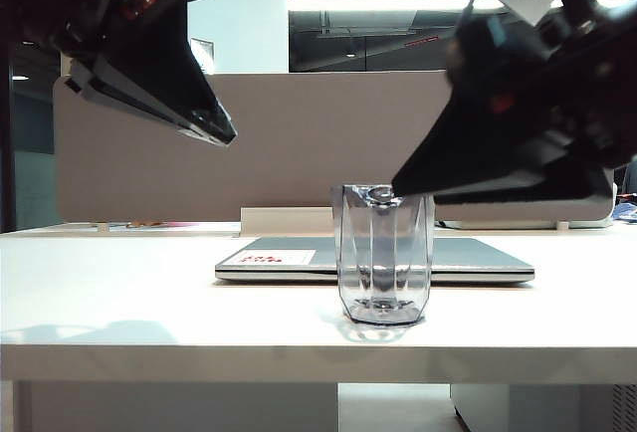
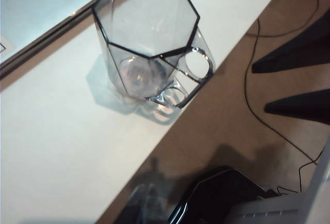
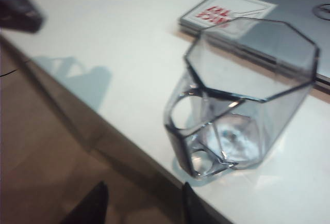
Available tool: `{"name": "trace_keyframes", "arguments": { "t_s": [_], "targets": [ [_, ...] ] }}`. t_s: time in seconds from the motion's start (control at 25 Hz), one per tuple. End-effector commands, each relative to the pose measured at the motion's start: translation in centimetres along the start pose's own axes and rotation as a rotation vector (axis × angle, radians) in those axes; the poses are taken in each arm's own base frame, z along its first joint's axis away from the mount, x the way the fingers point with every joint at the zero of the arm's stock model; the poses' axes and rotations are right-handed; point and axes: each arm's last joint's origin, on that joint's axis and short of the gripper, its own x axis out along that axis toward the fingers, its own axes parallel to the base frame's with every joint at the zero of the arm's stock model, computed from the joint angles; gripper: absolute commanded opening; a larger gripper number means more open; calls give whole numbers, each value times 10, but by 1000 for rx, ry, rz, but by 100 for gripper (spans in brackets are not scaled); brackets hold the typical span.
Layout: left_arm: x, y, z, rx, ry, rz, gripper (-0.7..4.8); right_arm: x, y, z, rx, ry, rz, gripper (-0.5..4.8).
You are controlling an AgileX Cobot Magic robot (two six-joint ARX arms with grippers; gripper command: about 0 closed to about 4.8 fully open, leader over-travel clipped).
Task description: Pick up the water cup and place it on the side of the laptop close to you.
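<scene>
The water cup [image 1: 385, 253] stands upright on the table [image 1: 119, 303], just before the laptop [image 1: 468, 261], nothing gripping it; our right gripper [image 1: 418, 178], jaws apart, hangs above its rim, left gripper [image 1: 214, 128] shut; we should lower the right one to the handle and close it

Water cup [image 1: 385, 268] stands before laptop [image 1: 468, 258], claws raised.

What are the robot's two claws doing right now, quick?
Left gripper: shut, holding nothing, up above the table.
Right gripper: open, empty, near the water cup.
</scene>
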Motion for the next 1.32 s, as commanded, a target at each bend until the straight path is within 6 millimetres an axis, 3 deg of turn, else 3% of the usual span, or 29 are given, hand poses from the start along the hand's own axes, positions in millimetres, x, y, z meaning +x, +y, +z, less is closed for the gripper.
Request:
{"name": "trace_keyframes", "arguments": {
  "t_s": [0.04, 0.56, 0.84, 0.96, 1.0, 1.28, 1.32],
  "targets": [
    [-1, 0, 1, 7, 0, 1, -5, 7, 1, 2, 86, -41, -70, 203],
    [-2, 0, -1, 0, 24, 23, -5, 39, 15, -8, 134, 2, -92, 203],
    [-2, 0, -2, 9, 31, 22, -5, 41, 17, -6, 190, -11, -44, 196],
    [-2, 0, -2, 9, 31, 22, -6, 41, 19, -6, 190, 9, 21, 111],
    [-2, 0, -2, 9, 31, 22, -5, 41, 19, -6, 190, 9, 19, 103],
    [-2, 0, -3, 11, 47, 25, -5, 40, 15, -17, 162, 105, -53, 109],
    [-2, 0, -5, 12, 61, 39, -5, 39, 13, -22, 147, 155, -86, 136]
  ]
}}
